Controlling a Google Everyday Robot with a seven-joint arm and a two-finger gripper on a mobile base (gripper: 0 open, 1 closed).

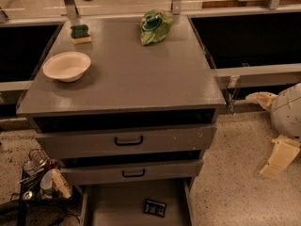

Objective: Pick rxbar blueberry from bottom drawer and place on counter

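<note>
Nearest to me, the bottom drawer [117, 206] stood pulled open, and the rxbar blueberry [154, 207] lay flat on its grey floor, right of centre. Above it I saw two shallower drawers [127, 140], both nearly closed. The gripper [257, 135] hung at the right edge over the speckled floor, well apart from the cabinet, open and empty. Farther back, the bench [141, 74] carried a pale bowl [67, 66], a sponge [80, 33] and a green chip bag [154, 26].

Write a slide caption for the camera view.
Rxbar blueberry lies in open bottom drawer; gripper hovers open at right, beside counter.
</note>
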